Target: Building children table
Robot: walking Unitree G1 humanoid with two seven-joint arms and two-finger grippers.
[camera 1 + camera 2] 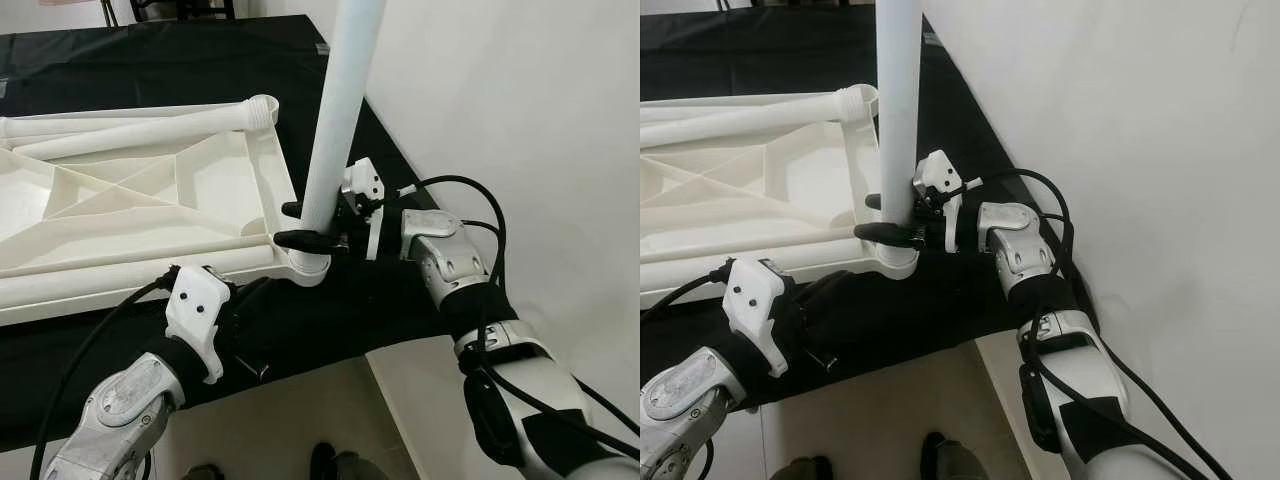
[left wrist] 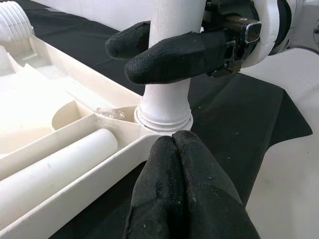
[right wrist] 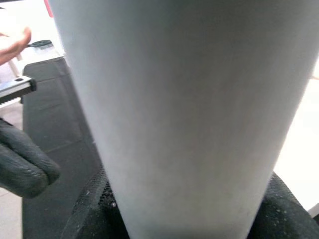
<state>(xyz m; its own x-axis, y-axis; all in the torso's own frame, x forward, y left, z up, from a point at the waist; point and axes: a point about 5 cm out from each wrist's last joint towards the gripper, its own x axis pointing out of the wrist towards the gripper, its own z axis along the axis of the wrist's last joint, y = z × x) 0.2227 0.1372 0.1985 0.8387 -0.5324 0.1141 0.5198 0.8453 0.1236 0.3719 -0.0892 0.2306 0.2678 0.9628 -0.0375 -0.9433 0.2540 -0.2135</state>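
Gripping upright white leg (image 1: 335,130), right hand (image 1: 303,224); left hand (image 2: 182,199) closed, seemingly empty; no writing legible.

— Where are we?
— Some plain indoor room, we think: a bare white wall (image 1: 520,110) on our right, pale floor (image 1: 290,420) below, and a black cloth (image 1: 180,60) spread over the desk.

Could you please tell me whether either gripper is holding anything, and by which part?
The right gripper clamps the upright white table leg near its lower end, just above the corner socket. The left gripper is shut, holding nothing.
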